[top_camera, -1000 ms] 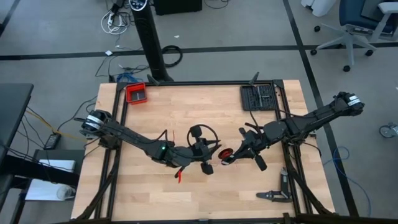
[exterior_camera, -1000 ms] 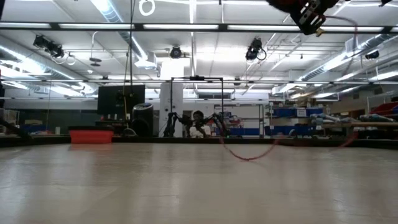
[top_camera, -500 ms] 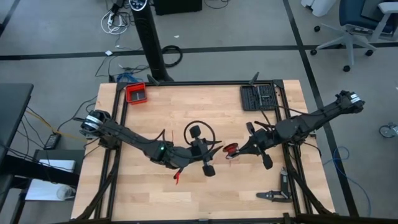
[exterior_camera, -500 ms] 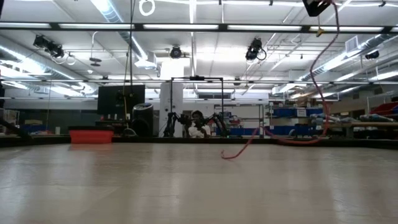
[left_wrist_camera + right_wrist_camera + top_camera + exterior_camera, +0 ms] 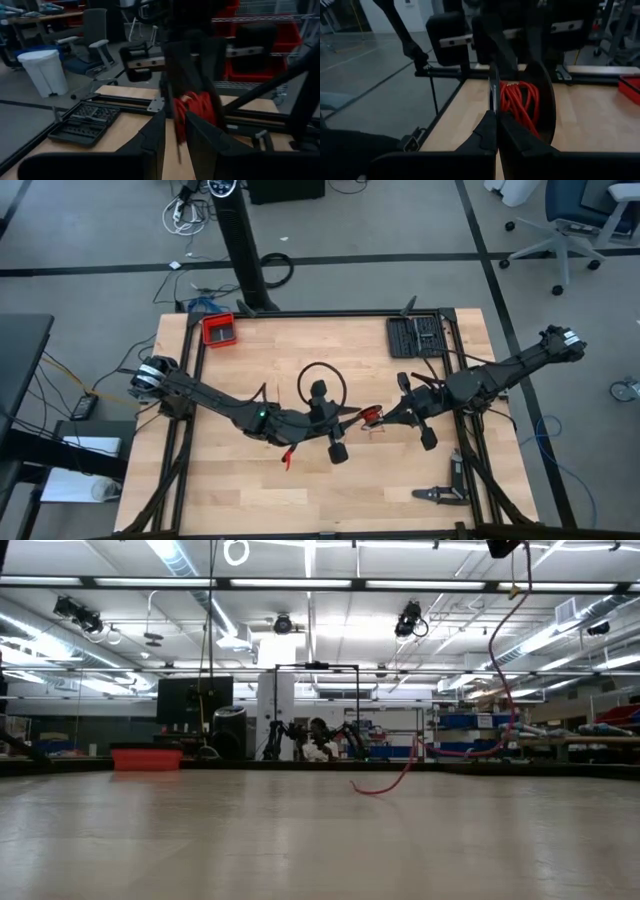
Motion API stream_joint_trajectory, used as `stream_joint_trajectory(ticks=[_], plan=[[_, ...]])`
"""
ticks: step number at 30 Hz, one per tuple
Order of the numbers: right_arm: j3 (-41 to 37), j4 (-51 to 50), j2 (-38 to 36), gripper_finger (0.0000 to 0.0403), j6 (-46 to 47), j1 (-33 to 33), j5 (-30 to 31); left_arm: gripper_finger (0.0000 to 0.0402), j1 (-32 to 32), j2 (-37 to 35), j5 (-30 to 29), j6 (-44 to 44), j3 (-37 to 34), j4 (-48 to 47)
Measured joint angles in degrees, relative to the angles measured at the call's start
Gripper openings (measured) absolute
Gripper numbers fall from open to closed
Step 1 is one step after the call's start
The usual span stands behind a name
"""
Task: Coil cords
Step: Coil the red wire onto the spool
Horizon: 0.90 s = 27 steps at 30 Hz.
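The cord is a thin red wire. Most of it is wound into a small coil (image 5: 372, 417), held in the air over the table's middle between my two grippers, which face each other. My left gripper (image 5: 362, 419) comes from the left and is part open at the coil (image 5: 197, 107). My right gripper (image 5: 383, 418) comes from the right, its fingers shut at the coil's edge (image 5: 520, 102). In the low view a loose strand (image 5: 505, 660) hangs down from the grippers. Its free end (image 5: 375, 790) lies on the table. My left gripper meets the red coil with its two parted fingers, at their free ends (image 5: 192, 122). The fingers lie level and come from the table's left. The coil is lifted clear of the table. My right gripper's shut fingertips (image 5: 490, 125) meet the coil's near rim (image 5: 504, 112), level, from the table's right. The fingers hide the pinch itself.
A red tray (image 5: 219, 330) stands at the far left corner. A black tool case (image 5: 415, 335) lies at the far right, and a dark hand tool (image 5: 440, 493) near the front right. A black cable loop (image 5: 322, 375) rides on my left wrist.
Both grippers have risen a little with the coil between them, and both wrists have rolled. The hanging strand, which first bowed out in a wide loop, now hangs straighter. Its end has slid slightly on the table.
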Motion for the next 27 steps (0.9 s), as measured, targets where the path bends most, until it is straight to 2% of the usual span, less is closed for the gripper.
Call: stream_joint_trajectory(ticks=[9,11,14,17,22,27], plan=[[0.0,4.5,0.6,0.0001,-2.9,0.0,-0.2,0.0076,0.4,0.0,0.2,-1.1,0.0,0.1],[0.0,6.2,1.6,0.0003,-3.7,0.2,-0.2,0.0063,0.6,0.0,0.2,-1.1,0.0,0.1],[0.0,8.6,3.4,0.0011,-4.5,0.6,-0.2,0.0018,0.7,0.3,0.2,0.4,0.0,0.1],[0.0,8.8,3.8,0.0025,-4.7,0.9,-0.2,0.0006,0.6,0.4,0.2,1.6,0.0,-0.1],[0.1,10.1,-0.1,0.0042,-4.2,2.2,2.0,0.0002,0.4,0.7,-0.2,3.4,0.0,0.8],[0.1,9.2,-2.6,0.0041,-5.7,4.4,4.9,0.0001,0.6,1.0,-0.6,4.4,-0.1,2.1]])
